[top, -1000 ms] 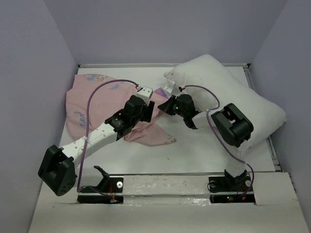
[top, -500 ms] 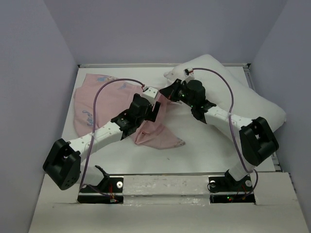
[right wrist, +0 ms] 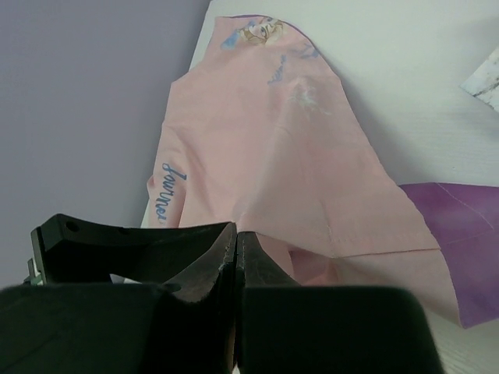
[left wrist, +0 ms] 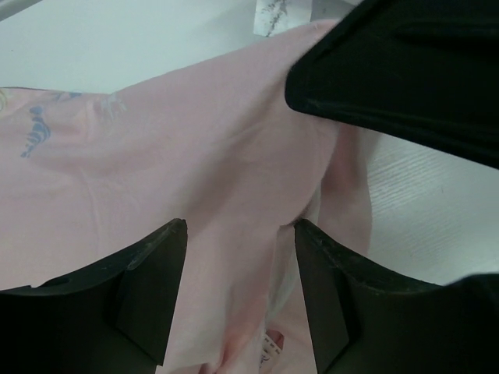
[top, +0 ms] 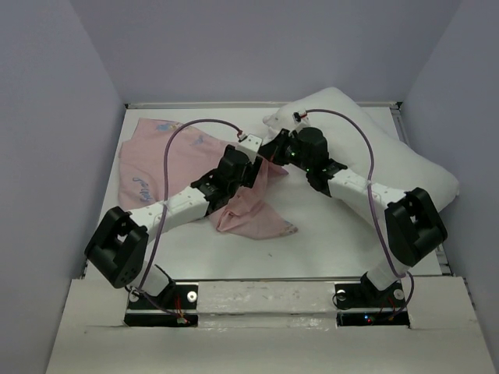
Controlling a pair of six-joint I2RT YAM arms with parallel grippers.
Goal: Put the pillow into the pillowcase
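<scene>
The pale pink pillowcase (top: 168, 160) lies on the left half of the table, its right edge lifted toward the middle. The white pillow (top: 374, 156) lies at the back right. My right gripper (top: 271, 149) is shut on the pillowcase's raised edge; in the right wrist view its fingers (right wrist: 236, 230) are pressed together, with the pink fabric (right wrist: 288, 156) stretched away from them and its purple inside (right wrist: 460, 234) showing. My left gripper (top: 253, 167) is open just below the right one; in its wrist view a fold of the pink fabric (left wrist: 156, 171) passes between its spread fingertips (left wrist: 240, 227).
Lilac walls (top: 70, 117) close in the white table (top: 327, 234) on the left, back and right. A raised white ledge (top: 257, 292) runs along the near edge above the arm bases. A small white tag (left wrist: 271, 14) shows beyond the fabric.
The right arm rose, lifting the pillowcase edge nearly straight up. The left arm then moved forward, bringing its gripper up to the raised fabric beside the right gripper.
</scene>
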